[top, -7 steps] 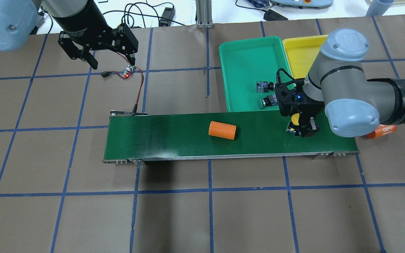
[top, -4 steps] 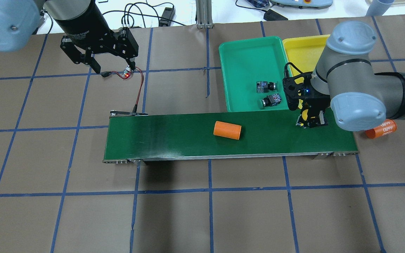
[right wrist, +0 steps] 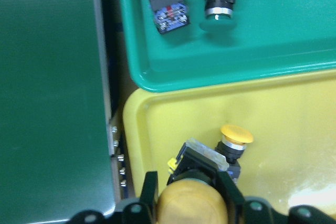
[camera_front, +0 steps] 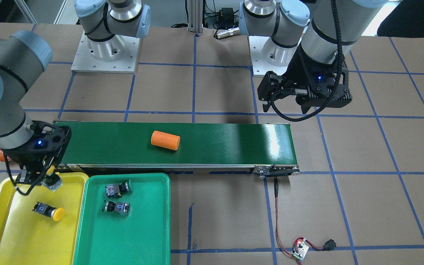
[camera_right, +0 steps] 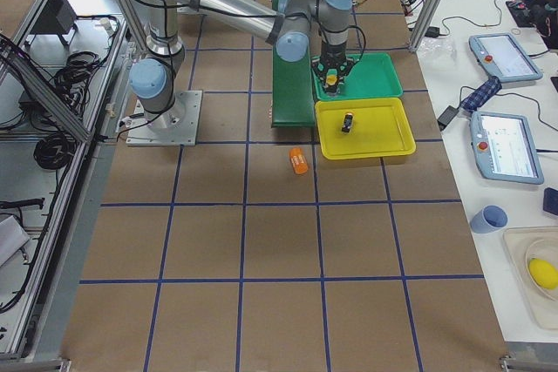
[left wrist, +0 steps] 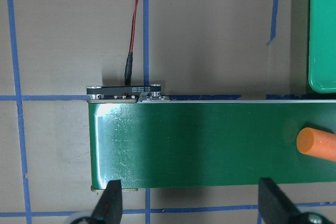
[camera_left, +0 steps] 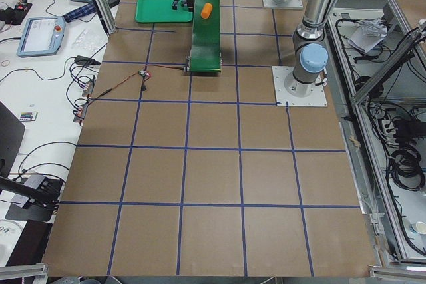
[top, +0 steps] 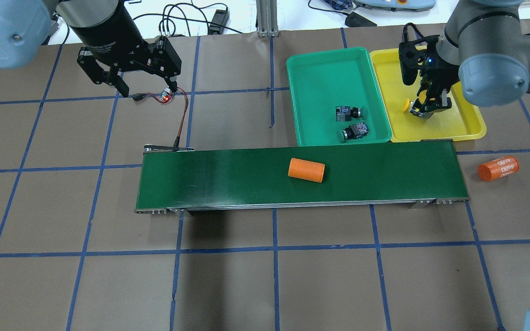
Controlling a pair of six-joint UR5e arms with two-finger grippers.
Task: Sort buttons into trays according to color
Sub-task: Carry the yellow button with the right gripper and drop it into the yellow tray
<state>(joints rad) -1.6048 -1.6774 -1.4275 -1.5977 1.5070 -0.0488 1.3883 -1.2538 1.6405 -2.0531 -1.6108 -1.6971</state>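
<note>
While the right gripper hangs low over the yellow tray, above the half nearer the conveyor belt, we see its fingers clamped on a yellow button. That button's long axis runs roughly vertical, with the cap up between the fingers and the blocky body below; we cannot tell whether it touches the tray floor. Just beside it, a second yellow button lies on its side in the same tray, its cap pointing toward the green tray.

The green tray holds two green buttons, both on their sides and near each other, lying roughly parallel to the belt. The one nearer the belt has its cap pointing away from the yellow tray, and the other has its cap pointing toward it.

We find the left gripper spread wide and empty above the table, over the belt's other end. An orange cylinder lies on the belt.
</note>
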